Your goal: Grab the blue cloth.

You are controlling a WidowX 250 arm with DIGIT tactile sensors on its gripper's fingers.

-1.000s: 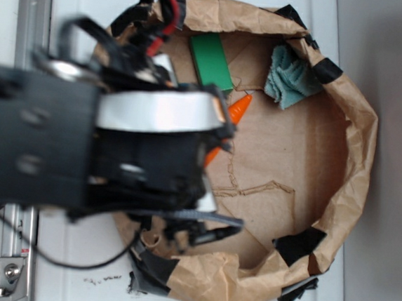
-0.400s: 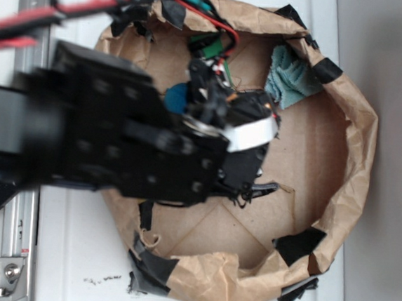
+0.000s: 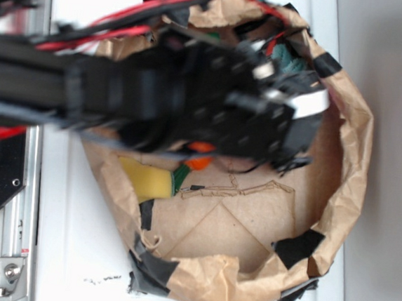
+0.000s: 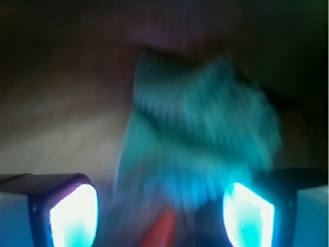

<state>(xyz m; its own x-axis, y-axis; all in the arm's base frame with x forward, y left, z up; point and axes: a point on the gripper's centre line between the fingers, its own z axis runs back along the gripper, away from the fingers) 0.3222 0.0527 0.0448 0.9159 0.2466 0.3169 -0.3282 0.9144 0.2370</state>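
A white tabletop [image 3: 72, 252] carries a crumpled brown paper bag with black tape patches [image 3: 350, 171], its walls rolled down into a shallow nest, and up in the far right corner of that nest sits the small pale teal-blue ribbed cloth [image 4: 200, 144]; from the outside view only a sliver of it [image 3: 285, 57] shows past the arm. In the wrist view the cloth fills the middle, lying ahead of and between the two glowing fingertips [image 4: 74, 213], which stand wide apart with nothing between them, so the black gripper [image 4: 162, 216] is released and empty. The risk I see is the corner itself: the cloth sits tight against the paper wall, so a closing pinch could catch paper along with fabric, or skim the top fold and come away with nothing. A small orange carrot-shaped piece [image 4: 162, 229] lies just under the gripper and could get nipped instead. The black arm [image 3: 156, 97] reaches flat across the bag from the left, wrist over the cloth's corner, red wires [image 3: 120, 27] trailing behind.
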